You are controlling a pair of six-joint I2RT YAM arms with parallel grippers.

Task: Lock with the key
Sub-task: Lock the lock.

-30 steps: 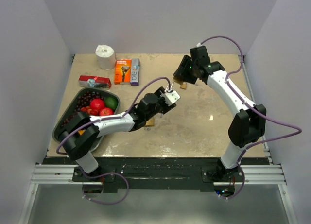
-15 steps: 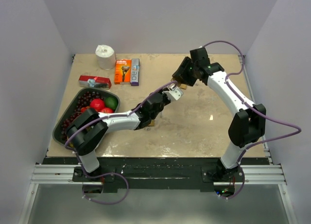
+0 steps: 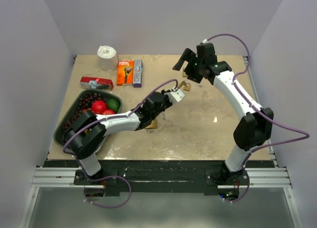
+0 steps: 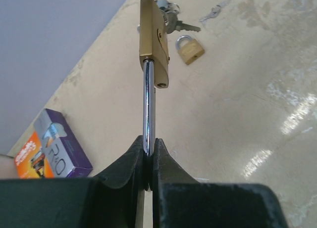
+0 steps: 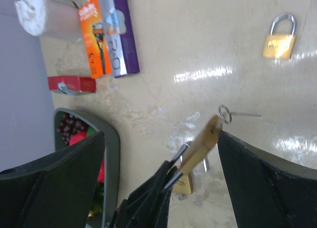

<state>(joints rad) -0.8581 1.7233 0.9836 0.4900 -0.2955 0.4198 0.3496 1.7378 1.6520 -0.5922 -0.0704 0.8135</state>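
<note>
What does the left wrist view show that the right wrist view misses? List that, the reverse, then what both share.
Only left wrist: the left pincer shut on the shackle of the held padlock, seen up close, and the empty shackle hole in its body. Only right wrist: the red box, fruit tray and the right pincer, wide open. Both: the held padlock, the paper roll, the razor box and the small padlock lying loose.

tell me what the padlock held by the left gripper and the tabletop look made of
Padlock body: looks like brass, a matte yellow-gold block. Its shackle: probably chromed steel, mirror-bright silver. Tabletop: beige and mottled with glossy light streaks, perhaps polished stone or laminate; the look leaves it open.
</note>
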